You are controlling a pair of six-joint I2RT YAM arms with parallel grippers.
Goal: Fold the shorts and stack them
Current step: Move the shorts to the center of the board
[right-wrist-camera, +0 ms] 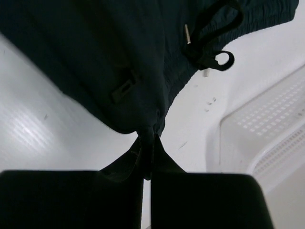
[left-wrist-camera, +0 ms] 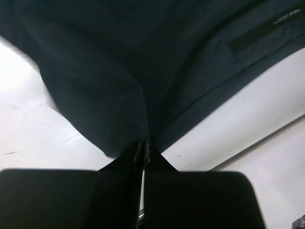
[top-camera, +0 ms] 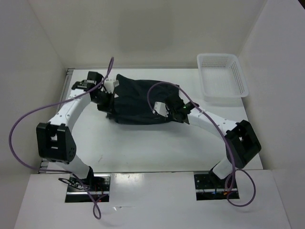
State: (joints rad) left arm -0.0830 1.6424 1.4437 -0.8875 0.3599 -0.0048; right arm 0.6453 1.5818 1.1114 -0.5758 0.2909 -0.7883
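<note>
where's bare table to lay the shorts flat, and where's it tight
The widest bare table lies between the shorts and the near edge. A narrower strip runs between shorts and basket. It is crowded at the shorts, where left gripper and right gripper pinch fabric.

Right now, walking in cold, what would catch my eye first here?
The dark shorts in the middle of the table, with the left gripper and right gripper each pinched shut on an edge. Next, the white basket at the far right corner, and the purple cables looping off both arms.
</note>
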